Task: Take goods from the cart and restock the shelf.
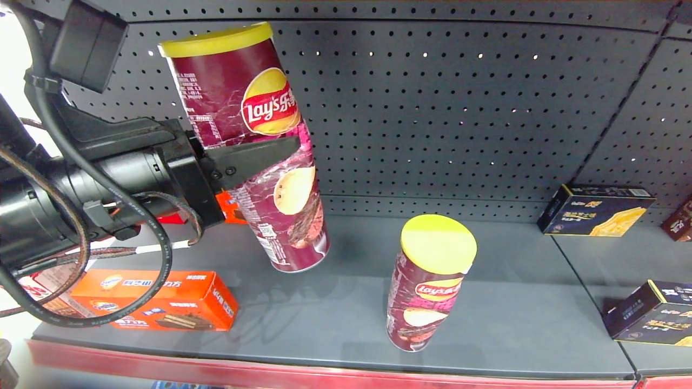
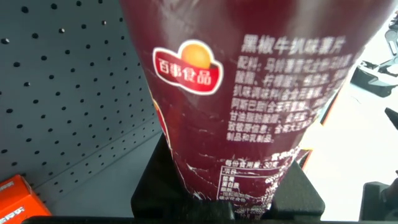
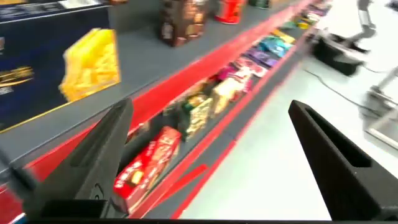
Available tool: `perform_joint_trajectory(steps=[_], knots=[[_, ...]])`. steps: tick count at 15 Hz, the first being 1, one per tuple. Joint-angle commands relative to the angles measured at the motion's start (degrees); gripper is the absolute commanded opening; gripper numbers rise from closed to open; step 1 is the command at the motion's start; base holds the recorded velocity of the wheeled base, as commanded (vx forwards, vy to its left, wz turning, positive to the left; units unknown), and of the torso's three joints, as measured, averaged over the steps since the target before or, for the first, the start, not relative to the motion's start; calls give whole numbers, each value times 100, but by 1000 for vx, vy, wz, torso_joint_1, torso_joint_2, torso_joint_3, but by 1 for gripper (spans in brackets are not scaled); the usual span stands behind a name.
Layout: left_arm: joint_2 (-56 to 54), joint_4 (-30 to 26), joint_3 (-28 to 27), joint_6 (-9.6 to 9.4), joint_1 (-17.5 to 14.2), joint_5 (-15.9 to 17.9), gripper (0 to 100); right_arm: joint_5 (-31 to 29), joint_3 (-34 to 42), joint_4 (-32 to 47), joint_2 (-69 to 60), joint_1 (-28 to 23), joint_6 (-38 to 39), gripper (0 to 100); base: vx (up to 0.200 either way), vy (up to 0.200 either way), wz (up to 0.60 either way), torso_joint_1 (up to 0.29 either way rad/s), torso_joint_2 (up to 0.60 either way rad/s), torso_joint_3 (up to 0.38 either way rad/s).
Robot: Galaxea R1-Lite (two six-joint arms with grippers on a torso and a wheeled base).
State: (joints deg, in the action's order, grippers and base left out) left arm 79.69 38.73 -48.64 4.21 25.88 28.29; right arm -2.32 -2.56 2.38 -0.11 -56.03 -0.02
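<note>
My left gripper (image 1: 259,159) is shut on a maroon chip can (image 1: 254,140) with a yellow lid. It holds the can tilted in the air above the grey shelf (image 1: 335,302), its base well above the board. In the left wrist view the same can (image 2: 242,99) stands between the jaws. A second identical chip can (image 1: 427,283) stands upright on the shelf, right of the held one. My right gripper (image 3: 211,162) is open with nothing between its fingers, out in front of the shelf's red front edge (image 3: 186,81).
An orange box (image 1: 157,300) lies at the shelf's front left. Dark blue boxes (image 1: 594,209) (image 1: 649,313) sit on the neighbouring shelf section to the right. A pegboard back wall (image 1: 459,108) closes the rear. Lower shelves (image 3: 205,112) carry several packaged goods.
</note>
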Motion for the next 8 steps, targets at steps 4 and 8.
perform_joint_trajectory(steps=[4, 8], knots=[[-50, 29, 21, 1, 5, 9, 0, 601, 1, 17, 661, 1085, -745, 100, 0, 0, 0, 0, 0, 0], [-50, 29, 30, 1, 31, 9, 0, 689, 10, -9, 433, 4047, -393, 100, 0, 0, 0, 0, 0, 0]])
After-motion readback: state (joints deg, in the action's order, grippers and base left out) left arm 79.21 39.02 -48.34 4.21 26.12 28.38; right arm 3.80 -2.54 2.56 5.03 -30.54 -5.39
